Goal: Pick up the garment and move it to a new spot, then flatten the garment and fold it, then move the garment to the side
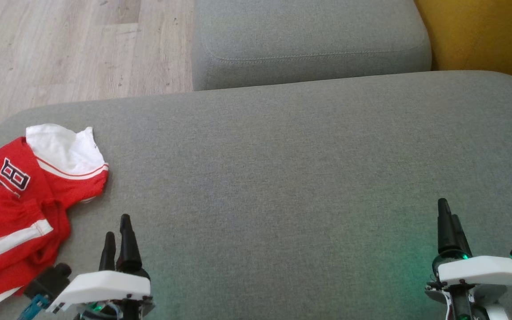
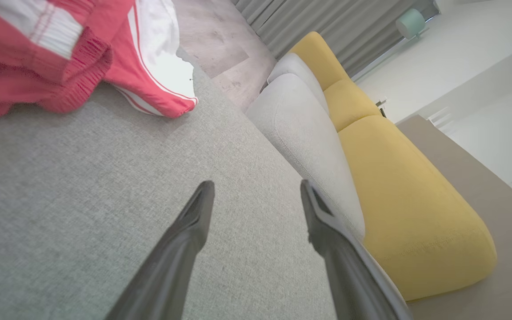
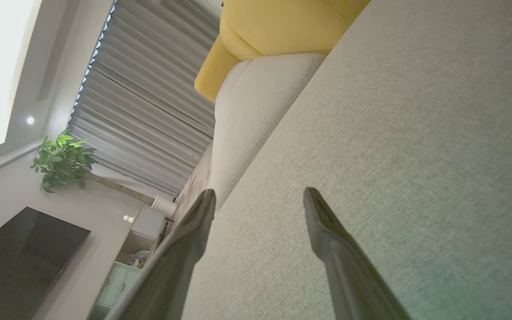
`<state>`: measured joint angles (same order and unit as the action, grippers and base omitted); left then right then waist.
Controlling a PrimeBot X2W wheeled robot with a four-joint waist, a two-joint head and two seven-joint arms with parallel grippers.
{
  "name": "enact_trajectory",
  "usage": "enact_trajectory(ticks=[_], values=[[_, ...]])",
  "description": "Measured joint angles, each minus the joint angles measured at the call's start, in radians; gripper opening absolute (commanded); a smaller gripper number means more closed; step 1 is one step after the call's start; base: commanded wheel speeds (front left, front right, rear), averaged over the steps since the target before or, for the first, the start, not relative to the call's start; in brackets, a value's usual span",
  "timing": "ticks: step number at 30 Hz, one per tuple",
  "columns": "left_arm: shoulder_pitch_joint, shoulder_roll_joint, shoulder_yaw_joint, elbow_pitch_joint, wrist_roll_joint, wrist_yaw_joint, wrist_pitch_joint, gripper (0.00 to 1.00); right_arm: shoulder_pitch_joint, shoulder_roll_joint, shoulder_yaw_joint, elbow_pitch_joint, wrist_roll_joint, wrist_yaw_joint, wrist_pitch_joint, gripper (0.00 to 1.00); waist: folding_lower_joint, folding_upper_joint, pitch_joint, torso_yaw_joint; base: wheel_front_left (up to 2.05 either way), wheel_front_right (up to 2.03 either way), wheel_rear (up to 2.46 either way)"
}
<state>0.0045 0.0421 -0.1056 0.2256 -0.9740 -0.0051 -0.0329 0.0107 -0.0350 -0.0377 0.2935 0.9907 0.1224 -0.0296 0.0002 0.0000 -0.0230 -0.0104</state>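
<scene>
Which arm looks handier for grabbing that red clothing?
Probably the left: the left gripper hangs open right beside the garment, while the right gripper is far across the cushion.

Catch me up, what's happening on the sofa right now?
Nothing is being held at the moment. The crumpled red-and-white sports jersey lies bunched at the left edge of the grey fabric sofa cushion. The left gripper is open just beside the jersey, not touching it. The right gripper is open over bare cushion far to the right. The jersey is neither flattened nor folded.
</scene>
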Motion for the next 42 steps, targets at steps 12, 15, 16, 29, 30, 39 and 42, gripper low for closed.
enact_trajectory(ticks=[12,15,16,29,30,39,42], values=[[0.000,0.009,-0.059,-0.013,0.149,0.036,-0.033,1.00,0.000,0.000,0.005,-0.018,-0.170,0.000,-0.037,1.00,0.0000,0.0000,-0.011,-0.005,0.00,0.00,0.00],[0.000,0.011,-0.071,-0.023,0.187,0.048,-0.044,1.00,0.000,-0.001,0.010,-0.025,-0.218,0.000,-0.047,1.00,0.0000,0.0000,-0.014,-0.006,0.00,0.00,0.00],[0.000,0.011,-0.077,-0.025,0.200,0.049,-0.049,1.00,0.000,-0.001,0.012,-0.026,-0.231,0.000,-0.047,1.00,0.0000,0.0000,-0.015,-0.006,0.00,0.00,0.00],[-0.001,0.033,-0.145,-0.032,0.383,0.116,-0.084,1.00,0.002,-0.001,0.064,-0.030,-0.418,0.000,-0.085,1.00,-0.0001,0.0000,-0.030,-0.008,0.00,0.00,0.00],[-0.001,0.035,-0.151,-0.032,0.396,0.123,-0.085,1.00,0.002,-0.001,0.068,-0.028,-0.433,0.000,-0.089,1.00,-0.0001,0.0000,-0.031,-0.008,0.00,0.00,0.00],[-0.008,0.048,-0.185,-0.027,0.492,0.161,-0.114,1.00,0.002,-0.003,0.109,0.011,-0.577,0.000,-0.114,1.00,-0.0001,0.0000,-0.046,-0.012,0.00,0.00,0.00],[-0.008,0.049,-0.188,-0.029,0.520,0.167,-0.120,1.00,0.002,-0.004,0.121,0.014,-0.615,0.000,-0.121,1.00,-0.0001,0.0000,-0.048,-0.011,0.00,0.00,0.00]])
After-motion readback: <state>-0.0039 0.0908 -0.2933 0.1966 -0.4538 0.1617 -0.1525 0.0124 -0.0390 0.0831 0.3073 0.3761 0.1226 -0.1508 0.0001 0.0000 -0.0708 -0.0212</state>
